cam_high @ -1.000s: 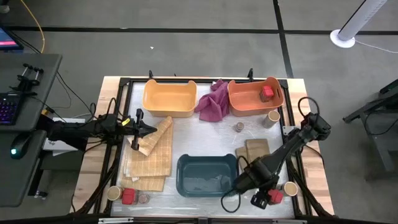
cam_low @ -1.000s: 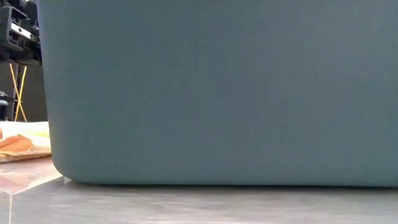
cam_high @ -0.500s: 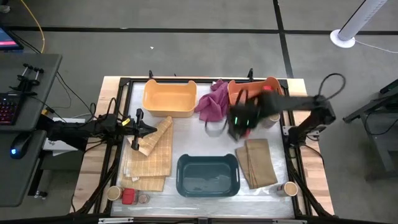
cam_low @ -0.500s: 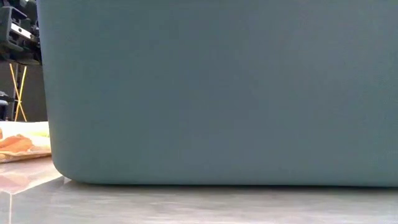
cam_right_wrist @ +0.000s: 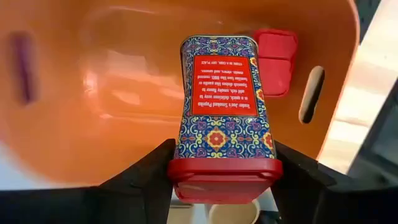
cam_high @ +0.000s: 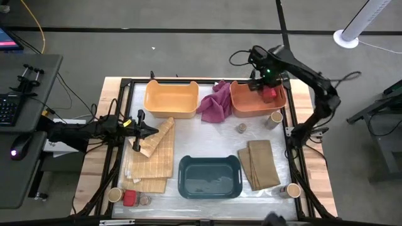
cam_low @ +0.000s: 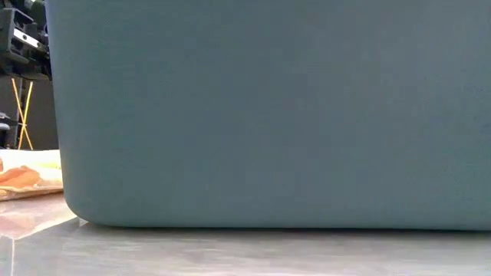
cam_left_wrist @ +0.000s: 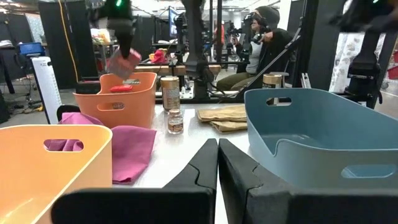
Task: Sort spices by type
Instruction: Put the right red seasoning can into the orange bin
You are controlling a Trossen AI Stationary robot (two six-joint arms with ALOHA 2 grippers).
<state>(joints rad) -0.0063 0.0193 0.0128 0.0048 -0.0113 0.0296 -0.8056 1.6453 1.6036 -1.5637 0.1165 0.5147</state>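
My right gripper (cam_high: 262, 80) hangs over the orange bin (cam_high: 248, 107) at the table's far right, shut on a red patterned spice tin (cam_right_wrist: 222, 106). Another red tin (cam_high: 270, 94) lies inside that bin. A tan cylinder (cam_high: 274, 118) and a small dark-topped jar (cam_high: 241, 128) stand just in front of the bin. A second tan cylinder (cam_high: 293, 190) stands at the near right. A cylinder (cam_high: 115, 194), a red tin (cam_high: 130, 198) and a jar (cam_high: 145, 200) sit at the near left. My left gripper (cam_left_wrist: 217, 146) waits shut at the table's left. My right gripper pinches the tin between its two fingers at the red cap end (cam_right_wrist: 224, 180), one finger (cam_right_wrist: 155, 174) on each narrow side. The fingers point down from above. The tin hangs below them, lifted clear over the orange bin's inside.
A yellow bin (cam_high: 171, 98) stands at the far middle and a teal bin (cam_high: 210, 177) at the near middle, filling the low view. A magenta cloth (cam_high: 215, 102) lies between the far bins. Folded tan cloths (cam_high: 262, 163) lie at the right and woven mats (cam_high: 154, 157) at the left.
My right gripper has swung from the table's near right corner to the far edge, carrying the red tin off the table and up over the orange bin. Its wrist has rolled on the way.
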